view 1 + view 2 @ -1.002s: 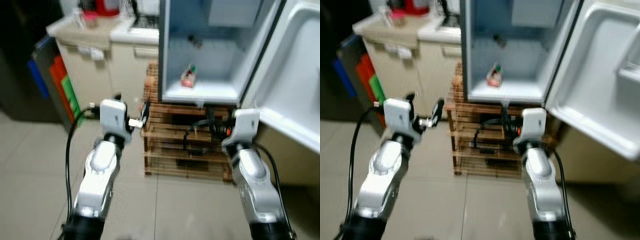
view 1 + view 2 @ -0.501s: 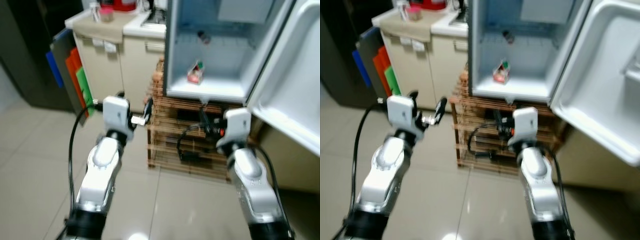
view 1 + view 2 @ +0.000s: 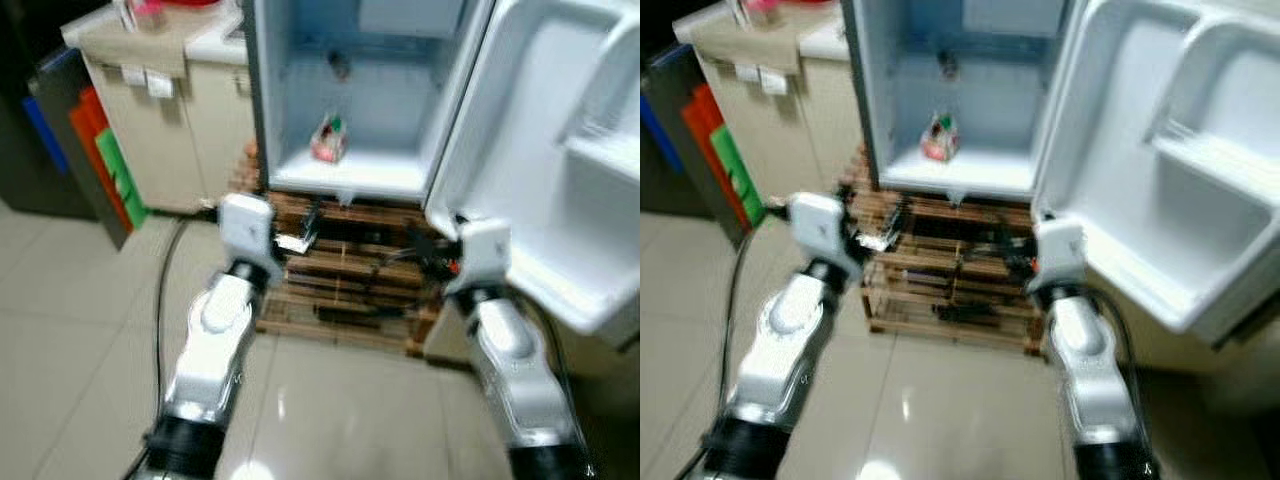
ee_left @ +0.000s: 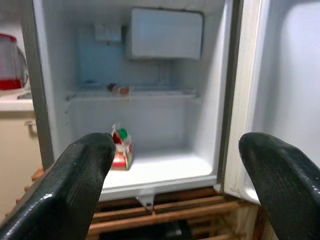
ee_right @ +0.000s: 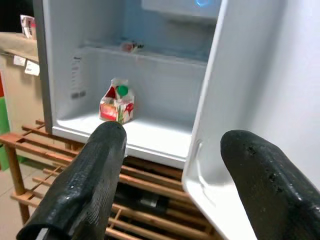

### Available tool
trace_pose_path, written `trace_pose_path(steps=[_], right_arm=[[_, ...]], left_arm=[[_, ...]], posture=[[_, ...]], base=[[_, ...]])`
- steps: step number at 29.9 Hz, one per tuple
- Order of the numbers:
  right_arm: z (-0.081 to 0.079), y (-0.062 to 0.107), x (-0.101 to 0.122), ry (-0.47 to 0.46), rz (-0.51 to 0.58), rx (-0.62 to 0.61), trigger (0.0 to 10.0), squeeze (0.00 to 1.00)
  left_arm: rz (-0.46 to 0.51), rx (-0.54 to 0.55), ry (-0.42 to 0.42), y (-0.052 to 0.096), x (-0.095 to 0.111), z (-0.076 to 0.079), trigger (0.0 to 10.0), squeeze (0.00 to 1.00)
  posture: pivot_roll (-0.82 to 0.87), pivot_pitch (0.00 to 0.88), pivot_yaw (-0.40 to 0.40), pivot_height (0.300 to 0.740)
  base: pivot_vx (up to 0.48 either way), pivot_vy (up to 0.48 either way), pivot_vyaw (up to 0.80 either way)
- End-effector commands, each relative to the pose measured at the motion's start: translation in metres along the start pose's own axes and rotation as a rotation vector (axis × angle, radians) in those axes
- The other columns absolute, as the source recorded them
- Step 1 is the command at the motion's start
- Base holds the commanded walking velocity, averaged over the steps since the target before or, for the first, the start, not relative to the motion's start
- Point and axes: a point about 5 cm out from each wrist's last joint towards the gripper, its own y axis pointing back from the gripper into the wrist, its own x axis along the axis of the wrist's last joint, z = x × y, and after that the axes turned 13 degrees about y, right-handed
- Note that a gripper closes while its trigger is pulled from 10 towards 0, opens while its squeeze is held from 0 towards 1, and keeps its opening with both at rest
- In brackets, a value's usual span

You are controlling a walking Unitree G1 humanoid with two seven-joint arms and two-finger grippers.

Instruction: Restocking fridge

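A small white fridge [image 3: 395,175] stands open on a wooden rack. On its lower floor sits a red-and-white carton with a green cap [image 3: 327,140], also seen in both wrist views [image 4: 120,148] [image 5: 117,101]. A small item [image 4: 120,89] lies on the shelf above it. My left gripper [image 3: 303,224] and right gripper [image 3: 428,248] are raised in front of the rack, below the fridge floor. Both are open, fingers wide apart [image 4: 75,185] [image 5: 265,175], with nothing between them. The fridge door [image 3: 560,150] swings out on the right, its bins bare.
The slatted wooden rack [image 3: 340,295] under the fridge holds dark gear. A beige cabinet [image 3: 170,110] stands to the left, with red, green and blue boards [image 3: 105,165] leaning beside it. Glossy tiled floor [image 3: 330,400] lies in front.
The camera has swung, so the fridge sits further left and more of the open door shows. Both arms keep the same raised pose, with the grippers still open.
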Motion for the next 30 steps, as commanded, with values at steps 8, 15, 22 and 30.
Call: trace_pose_path(steps=[8,15,22,30], right_arm=[[-0.004,-0.001,0.005,-0.010,0.018,0.011,10.0,0.00],[0.003,0.003,0.000,0.003,0.014,-0.023,10.0,0.00],[0.039,0.045,-0.027,0.010,-0.050,-0.171,10.0,0.00],[0.051,0.072,-0.048,0.039,-0.129,-0.233,10.0,0.00]], left_arm=[[0.029,0.034,0.053,0.001,0.006,-0.009,10.0,0.00],[0.047,0.125,0.043,0.009,0.008,-0.025,10.0,0.00],[-0.036,0.351,0.007,0.057,0.001,-0.056,10.0,0.00],[-0.005,0.324,0.037,0.078,0.006,-0.052,10.0,0.00]], posture=[[-0.11,0.000,-0.007,0.740],[-0.11,0.000,-0.004,0.740],[-0.11,0.000,-0.013,0.740],[-0.10,0.000,-0.021,0.740]], base=[[0.000,0.000,-0.63],[0.000,0.000,-0.30],[0.000,0.000,0.00],[0.000,0.000,0.00]])
